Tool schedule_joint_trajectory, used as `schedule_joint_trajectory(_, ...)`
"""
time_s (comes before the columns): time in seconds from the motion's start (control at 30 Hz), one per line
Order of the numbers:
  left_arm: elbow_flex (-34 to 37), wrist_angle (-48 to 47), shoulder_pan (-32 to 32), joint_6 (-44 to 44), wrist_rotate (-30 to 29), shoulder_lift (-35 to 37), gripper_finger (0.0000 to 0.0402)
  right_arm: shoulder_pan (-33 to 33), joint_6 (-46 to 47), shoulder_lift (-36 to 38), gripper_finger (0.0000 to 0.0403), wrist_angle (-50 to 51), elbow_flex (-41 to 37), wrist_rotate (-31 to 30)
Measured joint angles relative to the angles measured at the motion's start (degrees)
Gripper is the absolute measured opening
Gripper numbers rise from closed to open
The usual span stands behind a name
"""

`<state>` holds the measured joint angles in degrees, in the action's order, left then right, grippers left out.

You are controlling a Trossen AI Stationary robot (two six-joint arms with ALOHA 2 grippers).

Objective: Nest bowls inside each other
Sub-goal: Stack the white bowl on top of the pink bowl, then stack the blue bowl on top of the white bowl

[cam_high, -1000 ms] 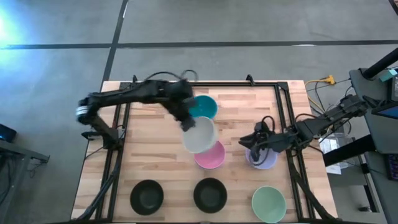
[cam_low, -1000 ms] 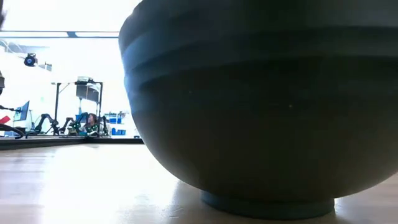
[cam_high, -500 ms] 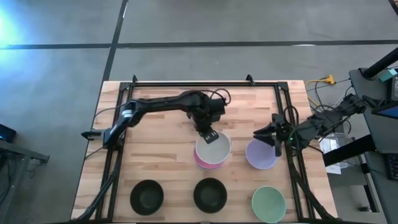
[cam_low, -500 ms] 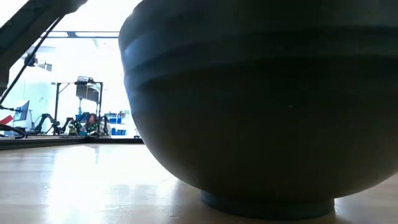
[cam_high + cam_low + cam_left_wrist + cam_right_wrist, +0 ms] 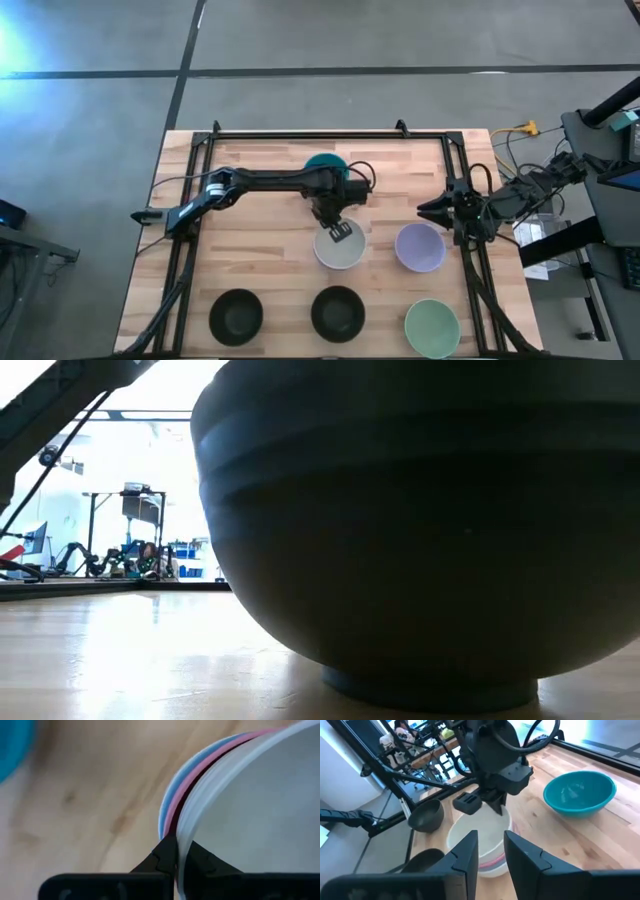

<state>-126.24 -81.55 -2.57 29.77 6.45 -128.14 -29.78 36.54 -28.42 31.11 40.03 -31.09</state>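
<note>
Between my left gripper's (image 5: 176,856) fingers sits the white bowl's (image 5: 340,250) rim, pinched as it nests in the pink bowl (image 5: 186,785); rigid, light, probably slick, so the rim is the place to hold

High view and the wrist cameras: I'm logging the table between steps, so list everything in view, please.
White bowl: one, white, table centre, top of a stack; left gripper's fingers clamp its rim.
Pink bowl: one, pink, nested directly under the white bowl.
Blue bowl: one, blue, rim showing under the pink.
Teal bowl: one, teal, far side, partly under the left arm.
Lavender bowl: one, lavender, right of the stack.
Pale green bowl: one, near right corner.
Black bowls: two, near edge, left and middle.
Left gripper: on the stack's rim.
Right gripper: hanging by the lavender bowl, open.
</note>
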Motion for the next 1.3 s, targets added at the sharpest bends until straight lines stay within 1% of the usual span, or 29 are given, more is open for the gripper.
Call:
schedule_joint_trajectory(0.1,0.00,-2.04,-0.21,-0.10,-2.51,0.00,0.0000,0.00,-0.01,-0.02,0.0089,-0.02,0.00,0.02)
schedule_joint_trajectory(0.2,0.00,-1.22,-0.33,-0.24,-2.17,0.00,0.0000,0.00,-0.03,-0.15,0.0089,0.00,0.00,0.12)
schedule_joint_trajectory(0.33,0.00,0.77,-0.35,-2.98,-1.81,0.00,0.0000,0.00,0.01,-0.15,0.0089,0.00,0.00,0.17)
schedule_joint_trajectory(0.4,0.00,0.89,-0.33,-3.33,-1.76,0.00,0.0008,0.00,0.03,-0.15,0.0089,-0.02,0.00,0.61)
schedule_joint_trajectory(0.53,0.00,0.89,-0.43,-4.49,-1.38,0.00,0.0050,0.00,0.26,-0.15,0.0089,-0.02,0.00,1.51)
schedule_joint_trajectory(0.7,-0.24,-0.58,-0.42,-4.60,-1.41,0.64,0.0125,0.00,0.28,-0.11,0.0089,-0.07,0.00,1.53)
schedule_joint_trajectory(0.8,-0.24,-0.48,-0.45,-2.91,-1.45,2.30,0.0167,0.01,0.48,-0.16,0.0089,-0.09,0.00,1.53)
schedule_joint_trajectory(0.9,-0.22,0.00,-0.60,-1.87,-2.47,4.13,0.0199,0.00,0.59,-0.24,0.0089,-0.13,0.00,1.68)
schedule_joint_trajectory(0.97,-0.22,0.01,-0.80,-2.07,-3.74,5.15,0.0214,0.00,0.69,-0.24,0.0089,-0.15,0.00,1.68)
schedule_joint_trajectory(1.07,-0.13,0.01,-1.24,-6.33,-9.43,6.53,0.0225,0.02,0.74,-0.38,0.0089,-0.22,0.00,1.69)
schedule_joint_trajectory(1.17,-0.07,0.37,-2.13,-13.70,-15.54,7.42,0.0225,0.02,0.91,-0.57,0.0089,-0.27,0.00,1.66)
schedule_joint_trajectory(1.2,-0.03,0.70,-2.65,-16.80,-16.31,7.42,0.0225,0.02,0.91,-0.61,0.0089,-0.31,0.00,1.68)
schedule_joint_trajectory(1.3,0.09,0.78,-4.56,-27.28,-15.64,5.96,0.0225,0.02,0.96,-0.66,0.0089,-0.47,0.00,1.68)
